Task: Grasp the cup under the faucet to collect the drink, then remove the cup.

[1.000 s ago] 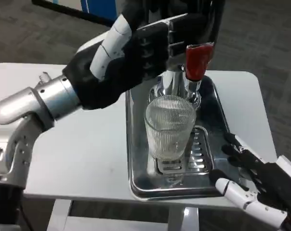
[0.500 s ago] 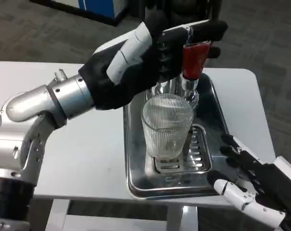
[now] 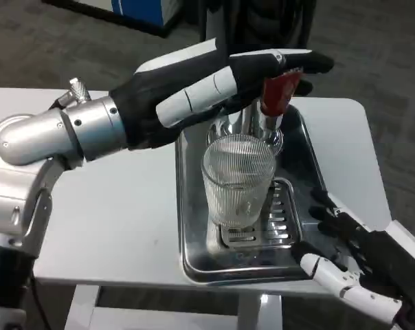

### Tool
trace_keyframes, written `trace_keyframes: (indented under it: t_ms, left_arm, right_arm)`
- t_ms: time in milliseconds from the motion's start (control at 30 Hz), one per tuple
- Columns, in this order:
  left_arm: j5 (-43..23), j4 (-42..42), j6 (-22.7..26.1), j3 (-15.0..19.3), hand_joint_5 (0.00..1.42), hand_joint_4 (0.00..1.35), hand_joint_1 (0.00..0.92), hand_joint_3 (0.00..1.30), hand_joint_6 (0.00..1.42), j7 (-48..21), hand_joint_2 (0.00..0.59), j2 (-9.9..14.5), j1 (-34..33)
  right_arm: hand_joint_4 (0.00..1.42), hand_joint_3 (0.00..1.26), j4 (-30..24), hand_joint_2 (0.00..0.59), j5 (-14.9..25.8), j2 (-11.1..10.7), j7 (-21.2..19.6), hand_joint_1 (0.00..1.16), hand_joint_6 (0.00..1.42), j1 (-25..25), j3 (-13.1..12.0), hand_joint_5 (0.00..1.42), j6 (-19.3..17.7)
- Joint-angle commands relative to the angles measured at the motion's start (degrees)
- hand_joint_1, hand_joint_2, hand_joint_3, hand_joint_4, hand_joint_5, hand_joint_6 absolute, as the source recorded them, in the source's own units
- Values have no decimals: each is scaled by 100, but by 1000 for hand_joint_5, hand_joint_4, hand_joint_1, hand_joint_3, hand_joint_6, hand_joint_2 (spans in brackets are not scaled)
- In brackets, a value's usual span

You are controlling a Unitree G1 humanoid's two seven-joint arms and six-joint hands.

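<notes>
The left robot hand (image 3: 214, 86) reaches in from the picture's left on a silver forearm, stretched nearly level across the back of the tray. Its dark palm side and white-backed fingers (image 3: 194, 100) lie extended toward the right, and the black fingertips sit over the top of the red faucet handle (image 3: 277, 93). They appear to touch or press the handle, but from this angle I cannot tell whether they truly close around it.

The right robot hand (image 3: 352, 258) waits low at the front right corner of the worktop (image 3: 118, 206), just beside the tray's front right rim. Its fingers are spread apart and it holds nothing.

Below the red handle stands the chrome faucet body (image 3: 259, 124). The cup (image 3: 238, 179), a clear ribbed glass, stands upright directly under the faucet on the slotted drip grate (image 3: 279, 220), in the middle of the steel tray (image 3: 194, 227). Neither hand touches the cup. No drink is in it.

The tray rests on the white worktop, with grey carpet floor (image 3: 379, 62) behind. No writing or brand marks can be read on the cup, faucet or tray.
</notes>
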Motion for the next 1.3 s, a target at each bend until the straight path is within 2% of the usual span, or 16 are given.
trace_keyframes:
  t_ms: [33, 300, 733, 1067, 1300]
  left_arm:
    - [309, 37, -156, -171, 91, 43, 0, 163, 0, -126, 65, 208, 93]
    - [478, -66, -336, -266, 91, 39, 0, 166, 0, -115, 69, 364, 186]
    - [427, -285, -272, -352, 91, 46, 0, 167, 0, -45, 67, 432, 372]
    - [725, -357, -512, -445, 91, 48, 0, 167, 0, 46, 67, 568, 409]
    - [712, -364, -500, -472, 84, 48, 0, 167, 0, 115, 68, 609, 431]
  right_arm:
    - [53, 0, 65, 374, -27, -27, -46, 420, 34, 1, 67, 61, -52]
    - [54, 0, 244, 373, -28, 43, -149, 431, 34, -28, 95, 62, -190]
    - [58, 10, 335, 364, -2, 42, -219, 465, 34, -87, -4, 63, -297]
    - [63, 13, 354, 364, 23, 55, -240, 470, 34, -96, -39, 63, -321]
    - [64, 13, 383, 364, 22, 69, -249, 470, 34, -132, -26, 63, -331]
